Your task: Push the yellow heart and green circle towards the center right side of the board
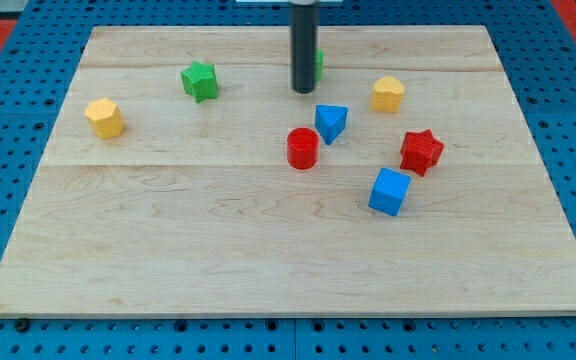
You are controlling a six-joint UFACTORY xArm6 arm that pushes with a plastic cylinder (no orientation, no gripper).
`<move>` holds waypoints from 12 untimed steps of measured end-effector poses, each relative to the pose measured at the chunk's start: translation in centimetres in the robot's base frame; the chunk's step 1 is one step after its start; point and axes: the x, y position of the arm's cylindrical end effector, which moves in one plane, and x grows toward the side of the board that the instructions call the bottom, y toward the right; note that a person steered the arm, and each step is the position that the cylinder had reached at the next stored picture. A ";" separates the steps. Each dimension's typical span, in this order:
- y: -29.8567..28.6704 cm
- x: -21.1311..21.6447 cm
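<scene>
My tip (pixel 303 90), the lower end of the straight dark rod, is resting on the pale wooden board (pixel 218 240) near the middle of the view's top; being a bare rod, it is holding nothing. A green block (pixel 318 63), its shape mostly hidden, is showing just behind the rod on the view's right side, apparently touching it. Below the tip and slightly toward the view's right, a blue triangular block (pixel 331 122) is sitting beside a red cylinder block (pixel 302 148), the 2 nearly touching. Farther toward the view's right, a yellow block (pixel 388 94) with a rounded, heart-like outline is lying level with the tip. Below it, a red star-shaped block (pixel 421 151) and a blue cube block (pixel 389 191) are standing close together. Toward the view's left of the tip, a green star-shaped block (pixel 199 80) is sitting apart, and a second yellow block (pixel 104 117), roughly hexagonal, is lying well apart near the left edge. A blue pegboard surface (pixel 28 50) is surrounding the board.
</scene>
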 end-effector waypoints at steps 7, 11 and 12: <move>8.9 -8.7; -7.9 -7.6; -4.9 -6.3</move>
